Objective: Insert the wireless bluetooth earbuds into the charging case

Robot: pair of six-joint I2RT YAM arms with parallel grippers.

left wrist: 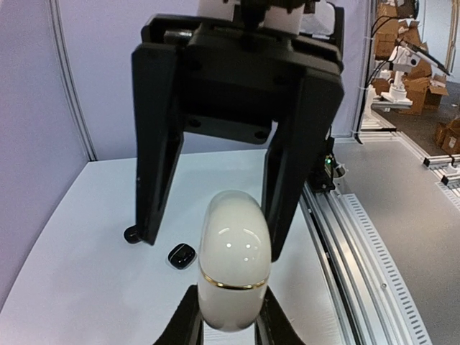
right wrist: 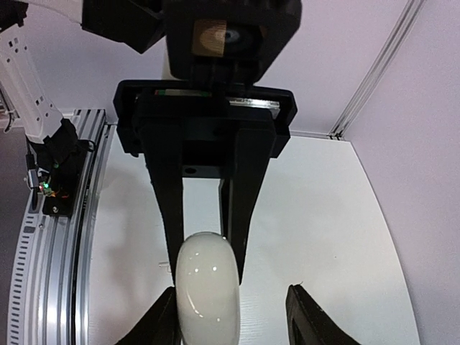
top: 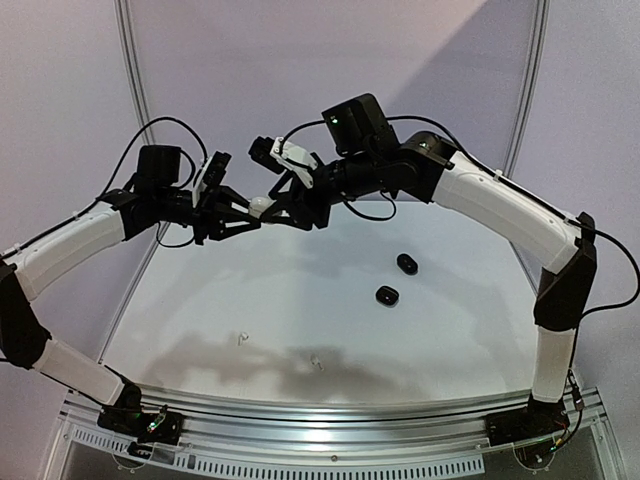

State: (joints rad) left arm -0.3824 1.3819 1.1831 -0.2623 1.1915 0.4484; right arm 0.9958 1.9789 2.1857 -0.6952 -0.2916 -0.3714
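Note:
A glossy white charging case (left wrist: 233, 269) with a thin gold seam is held in the air above the table, its lid closed. My left gripper (left wrist: 231, 325) is shut on its lower half. My right gripper (right wrist: 231, 323) faces it from the other side and stands open. One of its fingers (right wrist: 154, 323) lies against the case (right wrist: 208, 291), the other stands well apart. In the top view both grippers meet at the case (top: 259, 207) over the table's far left. Two tiny white earbuds (top: 241, 338) (top: 316, 362) lie on the table near the front.
Two small black cases (top: 407, 263) (top: 387, 294) lie right of the table's middle; the left wrist view shows both to the left of the held case. An aluminium rail (top: 330, 420) runs along the near edge. Walls close the back and sides.

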